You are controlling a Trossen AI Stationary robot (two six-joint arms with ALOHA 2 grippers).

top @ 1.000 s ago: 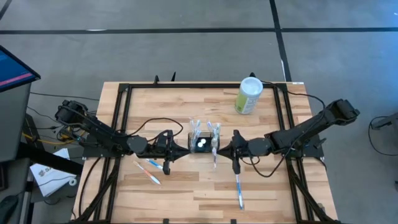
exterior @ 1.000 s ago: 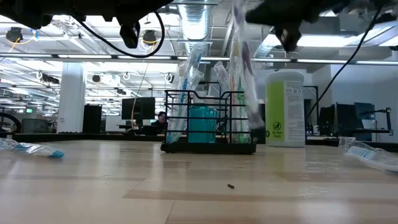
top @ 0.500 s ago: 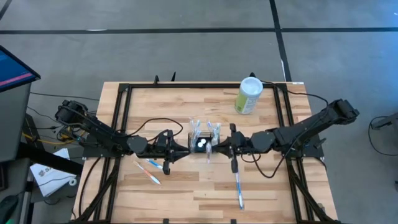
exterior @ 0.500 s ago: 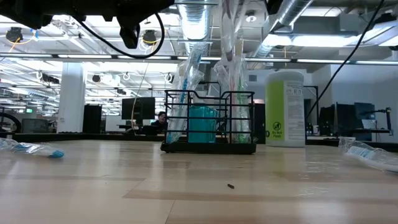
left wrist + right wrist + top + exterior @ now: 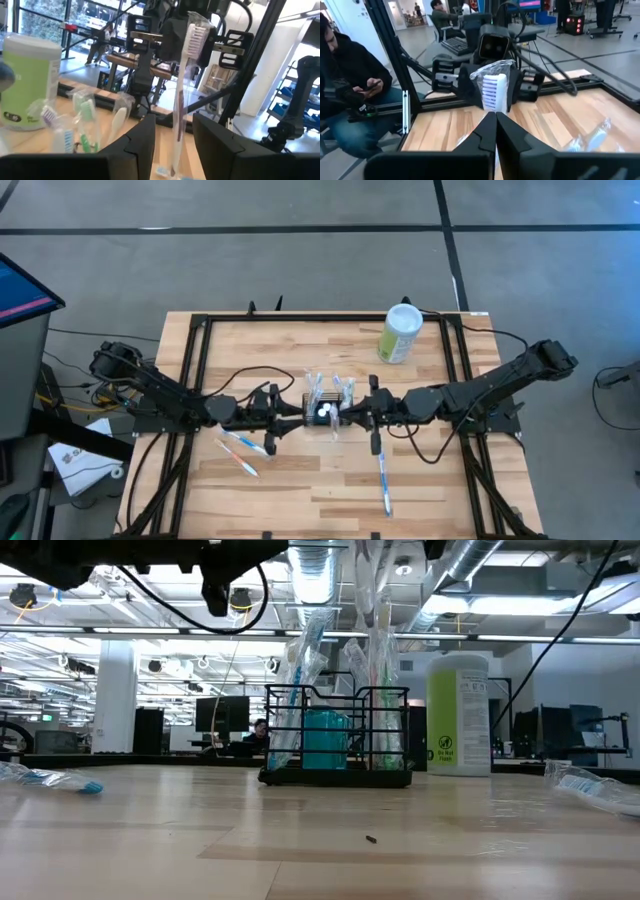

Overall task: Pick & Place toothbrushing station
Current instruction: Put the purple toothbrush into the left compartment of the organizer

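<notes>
The toothbrushing station (image 5: 312,416) (image 5: 335,778), a black wire caddy, stands mid-table on its base with several wrapped toothbrushes upright in it. My right gripper (image 5: 347,416) (image 5: 495,117) is at its right side, shut on a wrapped toothbrush (image 5: 374,650) (image 5: 186,75) that stands over the caddy. My left gripper (image 5: 296,414) (image 5: 172,132) is at the caddy's left side, level and open. Its fingers point toward that toothbrush's handle without touching it. My right gripper pinches the wrapped toothbrush by its handle (image 5: 493,112), just below the bristle head (image 5: 495,90), between its two shut fingers. The fingers come in level from the table's right, across the handle. The toothbrush stands upright, head up, its lower end in the air above the caddy.
A pale-green canister (image 5: 402,332) (image 5: 458,715) stands at the far right. Two wrapped toothbrushes (image 5: 240,450) lie near left of the caddy, and one (image 5: 383,485) lies near right. The black frame rails (image 5: 195,380) border the table.
My right gripper has moved up and toward the table's left, carrying the wrapped toothbrush from beside the caddy's right end to over it. The toothbrush has swung from tilted to upright. My left gripper has opened at the caddy's left side.
</notes>
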